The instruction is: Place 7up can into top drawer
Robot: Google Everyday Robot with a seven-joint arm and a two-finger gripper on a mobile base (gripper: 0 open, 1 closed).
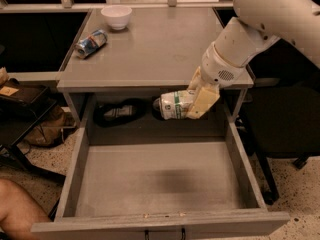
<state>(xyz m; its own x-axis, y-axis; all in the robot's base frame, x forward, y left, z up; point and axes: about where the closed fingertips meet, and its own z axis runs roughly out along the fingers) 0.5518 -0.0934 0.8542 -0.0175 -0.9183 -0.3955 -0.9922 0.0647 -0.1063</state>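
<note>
gripper: (194,100) hangs just in front of the table's front edge, right of centre, over the rear end of the open drawer. Cream fingers (204,101) are clamped on the can.
7up can: (175,104) held in the gripper, lying on its side in the air and touching no surface. One end faces left, and green lettering shows on the whitish body. It sits just above the level of the tabletop's front lip, above the back of the drawer.
top drawer: (150,181) pulled out toward the camera. It has a flat grey floor and low side walls, with a faint shadow mid-floor.
arm: (250,29) white, comes in from the upper right across the table's right front corner.
tabletop: (165,49) grey and flat, directly above the drawer opening.
blue-and-silver can: (91,43) on its side at the tabletop's left, well apart from the gripper.
white bowl: (116,16) upright at back left, near the blue-and-silver can but not touching it.
dark object: (119,113) in the recess under the tabletop, left of the held can, with a pale label. I cannot tell what it is.
bare leg: (17,211) bottom left, beside the drawer's left front corner.
</note>
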